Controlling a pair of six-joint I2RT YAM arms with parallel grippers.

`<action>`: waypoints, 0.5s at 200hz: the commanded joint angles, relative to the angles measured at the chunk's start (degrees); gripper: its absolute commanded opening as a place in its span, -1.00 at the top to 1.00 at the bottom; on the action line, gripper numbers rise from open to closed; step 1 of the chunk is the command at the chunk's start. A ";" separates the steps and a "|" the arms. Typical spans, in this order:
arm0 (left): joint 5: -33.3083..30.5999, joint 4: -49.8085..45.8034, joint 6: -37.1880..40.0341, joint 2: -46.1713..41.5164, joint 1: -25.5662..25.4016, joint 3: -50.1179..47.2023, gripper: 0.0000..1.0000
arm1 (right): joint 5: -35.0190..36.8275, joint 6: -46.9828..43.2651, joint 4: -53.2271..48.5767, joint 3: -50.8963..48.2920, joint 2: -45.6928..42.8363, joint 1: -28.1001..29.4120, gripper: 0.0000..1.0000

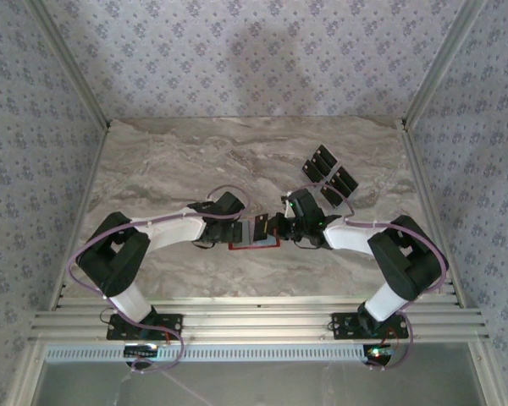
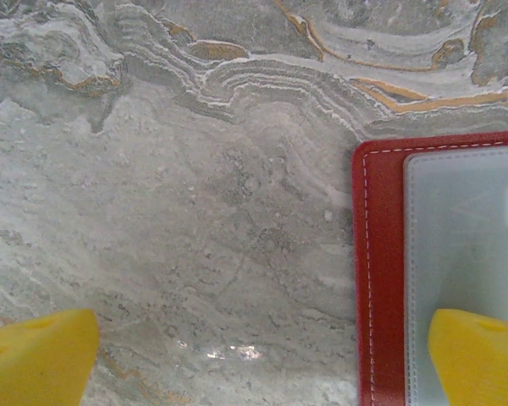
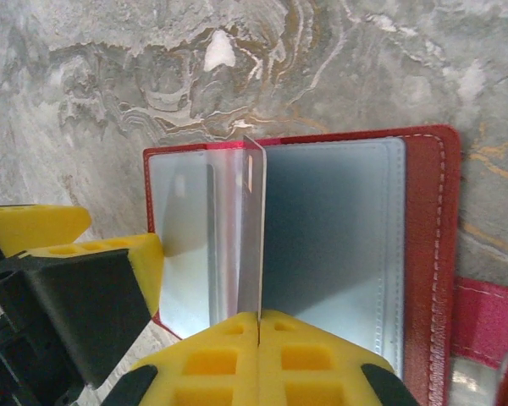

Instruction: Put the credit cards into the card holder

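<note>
From above, we see the red wallet (image 1: 254,246) lying open on the marble bench (image 1: 178,169), between the two arms. The left end effector (image 1: 241,230) sits at the wallet's left edge and the right end effector (image 1: 278,228) at its right edge. The other black cards (image 1: 330,178) lie in a loose cluster on the bench, beyond the wallet and off to its right, apart from it and from the left arm but close beside the right arm.

At the left wrist, the left end effector (image 2: 254,364) is released, with its yellow fingers spread wide. One finger (image 2: 34,355) hovers over bare marble to the left of the wallet (image 2: 381,279). The other (image 2: 478,355) is over the wallet's pale clear pocket, just inside the stitched red border. We cannot tell whether that finger touches the pocket.

At the right wrist, the right end effector (image 3: 258,355) is clenched. Its two yellow pads meet on a thin black card, and the card stands upright along the wallet's middle. Grey pockets lie flat on both sides of the card. A red strap (image 3: 491,313) sticks out past the wallet's right edge. A yellow finger (image 3: 144,262) of the left end effector overlaps the wallet's left pocket.
</note>
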 commanded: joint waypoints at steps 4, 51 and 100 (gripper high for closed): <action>-1.69 -4.43 -0.08 0.05 -0.34 -1.12 -0.99 | -1.04 0.77 1.31 -1.14 0.26 -0.31 1.00; -1.66 -4.49 -0.02 0.14 -0.36 -1.12 -0.99 | -2.87 2.32 4.61 -1.59 0.41 -0.18 1.00; -1.65 -4.58 -0.11 0.29 -0.37 -1.12 -0.99 | -3.40 2.90 4.81 -1.02 -0.08 0.54 1.00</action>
